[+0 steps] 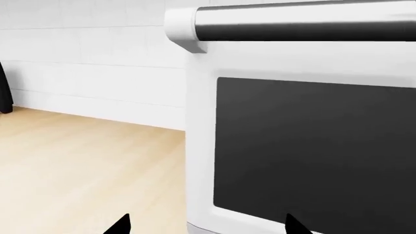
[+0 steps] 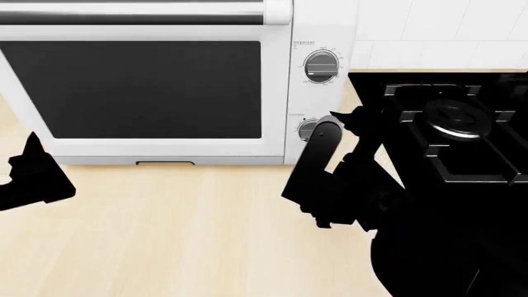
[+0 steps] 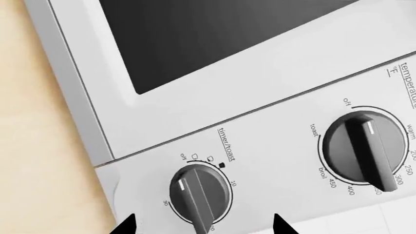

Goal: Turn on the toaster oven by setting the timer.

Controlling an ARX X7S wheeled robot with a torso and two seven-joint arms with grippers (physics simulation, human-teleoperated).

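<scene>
Hovering open-jawed just before the timer [image 3: 200, 196], right claw [image 3: 202, 226] risks a glancing pinch on its narrow ridge, or straying to the temperature knob [image 3: 365, 150].

Right gripper [image 2: 337, 124] covering most of timer [image 2: 306, 129] in head view; only knob's left rim showing, label above too small to read. Jaws blending into black silhouette there, gap not telling. Right wrist view showing only two fingertips [image 3: 125, 225], frame edge cutting rest; timer [image 3: 200, 197] losing one edge at same border. Toaster oven [image 2: 148, 93] running off top and left of head view. Left gripper [image 2: 33, 176] cropping at left edge. Stovetop [image 2: 462, 133] running off right edge, right arm hiding its near part.
</scene>
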